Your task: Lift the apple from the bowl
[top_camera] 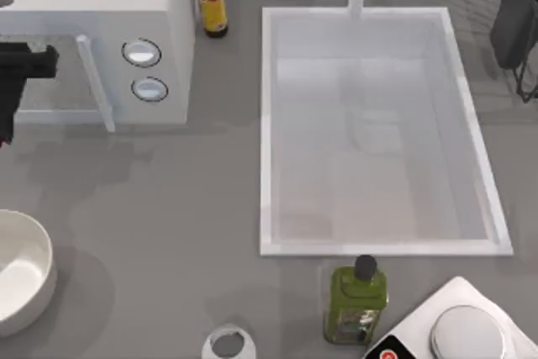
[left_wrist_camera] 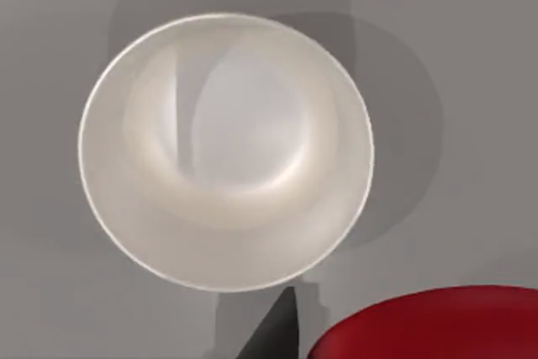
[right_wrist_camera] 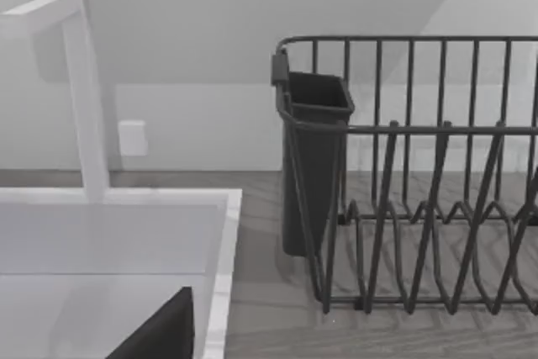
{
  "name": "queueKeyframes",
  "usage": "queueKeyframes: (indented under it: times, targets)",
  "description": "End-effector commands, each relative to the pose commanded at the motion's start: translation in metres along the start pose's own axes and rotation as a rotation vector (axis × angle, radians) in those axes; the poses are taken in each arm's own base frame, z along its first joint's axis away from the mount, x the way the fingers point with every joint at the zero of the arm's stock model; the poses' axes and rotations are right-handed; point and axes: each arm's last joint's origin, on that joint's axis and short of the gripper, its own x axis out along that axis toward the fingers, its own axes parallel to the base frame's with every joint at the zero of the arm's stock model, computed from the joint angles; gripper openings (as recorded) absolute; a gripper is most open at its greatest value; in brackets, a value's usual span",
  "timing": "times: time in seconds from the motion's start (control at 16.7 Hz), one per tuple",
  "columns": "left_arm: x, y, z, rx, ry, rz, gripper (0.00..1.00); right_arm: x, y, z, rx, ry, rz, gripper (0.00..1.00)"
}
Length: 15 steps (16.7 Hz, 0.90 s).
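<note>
One apple (left_wrist_camera: 429, 325) is the whole job, and it is no longer in the bowl (left_wrist_camera: 109, 208). In the left wrist view it sits large and close under the camera, off to one side of the bowl, whose off-white hollow is bare. A dark finger (left_wrist_camera: 277, 338) of the left jaws stands just beside the fruit's edge. The other finger is out of frame, so I judge, rather than see, that the left jaws are closed around the apple and carry it above the counter (left_wrist_camera: 471, 81).

By its looks the apple is firm, round and glossy. It is probably light for this arm, stiff enough to take a steady squeeze, yet slick and apt to roll or pop out of a pinch set too high or too low. The best hold is across its widest girth, fingers on opposite sides, with moderate force so the skin does not bruise.

The bowl lies at the left edge of the top view, near the front, and the left arm (top_camera: 21, 73) reaches in from that same side, farther back. The right arm is parked beside the dish rack (right_wrist_camera: 420, 208) and the sink (right_wrist_camera: 109, 224); whether the right jaws are open I cannot tell.
</note>
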Motion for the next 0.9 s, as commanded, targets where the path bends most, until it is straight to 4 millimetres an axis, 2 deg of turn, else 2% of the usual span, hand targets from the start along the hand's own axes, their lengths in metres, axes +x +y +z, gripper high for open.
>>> queueKeyframes:
  times: [0.24, 0.42, 0.54, 0.9]
  targets:
    - [0.039, -0.085, 0.001, -0.001, 0.038, 0.003, 0.00, 0.000, 0.000, 0.000, 0.000, 0.000, 0.000, 1.00]
    - [0.062, -0.126, -0.009, -0.001, 0.052, 0.010, 0.00, 0.000, 0.000, 0.000, 0.000, 0.000, 0.000, 1.00]
    - [0.070, -0.137, -0.014, -0.001, 0.053, 0.012, 0.00, 0.000, 0.000, 0.000, 0.000, 0.000, 0.000, 1.00]
    - [0.074, -0.137, -0.014, -0.002, 0.052, 0.011, 0.00, 0.000, 0.000, 0.000, 0.000, 0.000, 0.000, 1.00]
